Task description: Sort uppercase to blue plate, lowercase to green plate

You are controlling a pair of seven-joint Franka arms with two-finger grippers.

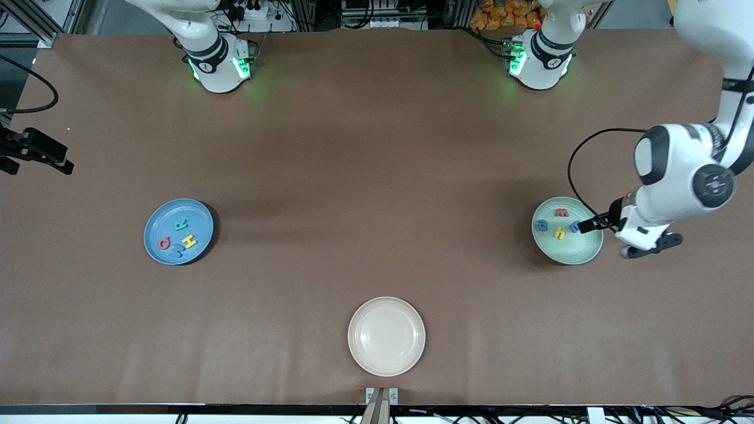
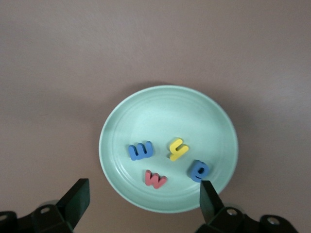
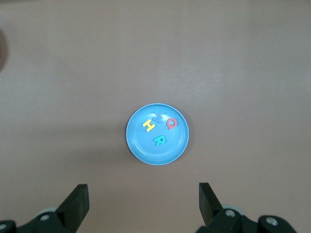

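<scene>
- Front view: we see the blue plate [image 1: 178,231] toward the right arm's end of the table, w/ the uppercase [image 1: 178,237] letters on it: red Q, teal R, yellow H, blue M/W.
- Green plate [image 1: 567,230] sits toward the left arm's end; the lowercase [image 1: 558,224] letters lie in it: red w, blue a, yellow h, plus one more blue letter partly hidden by the gripper tip.
- Left gripper [image 1: 586,225] hangs over the green plate's rim; fingers hard to judge here.
- Cream plate [image 1: 386,335] sits nearest the camera, btwn the two coloured plates.
- Right gripper is at the left edge of this view.
- Left wrist view: left gripper [image 2: 144,199] low over the green plate [image 2: 165,107], jaws spread wide, nothing btwn them. All 4 lowercase [image 2: 168,162] letters lie flat inside, apart from each other.
- Right wrist view: right gripper [image 3: 144,201] high over the blue plate [image 3: 141,145], jaws wide apart, holding nothing; we take this arm as waiting. Uppercase [image 3: 159,128] letters clustered in the plate.
</scene>
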